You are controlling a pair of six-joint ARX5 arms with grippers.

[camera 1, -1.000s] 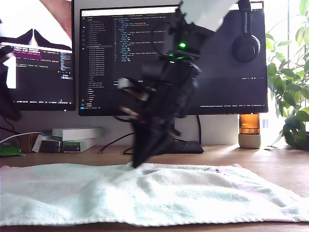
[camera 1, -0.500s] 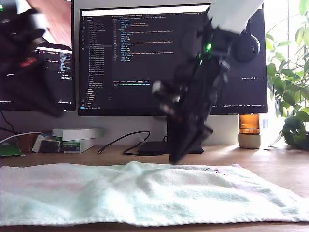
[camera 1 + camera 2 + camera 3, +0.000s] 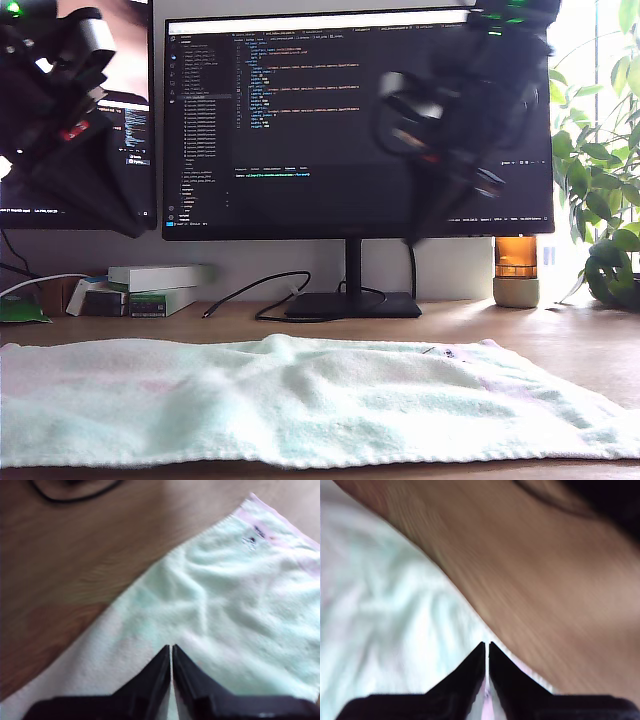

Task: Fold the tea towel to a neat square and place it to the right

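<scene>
Lying spread flat and unfolded, the tea towel (image 3: 300,400) is covering most of the near tabletop (image 3: 560,330) in the exterior view, running from that view's left edge almost to its right edge. Its pale mint pile is rumpling into soft ridges near the middle, and a small dark mark is showing near its far edge towards the exterior view's right.

My first tool (image 3: 171,647) is hovering above the towel's end away from the pink band and the dark mark, its two black jaws pressing together with nothing between them. In the exterior view this arm is showing high at the left, in front of a monitor, clear of the cloth.

My second tool (image 3: 486,643) is hanging over the towel's other end, where cloth is meeting bare wood, its jaws likewise pressing together and gripping nothing. Its arm is sitting high at the exterior view's right.

Behind the towel, stacked boxes (image 3: 160,285), a black cable (image 3: 250,290), an amber jar (image 3: 517,270) and a leafy plant (image 3: 600,200) are standing on the tabletop.
</scene>
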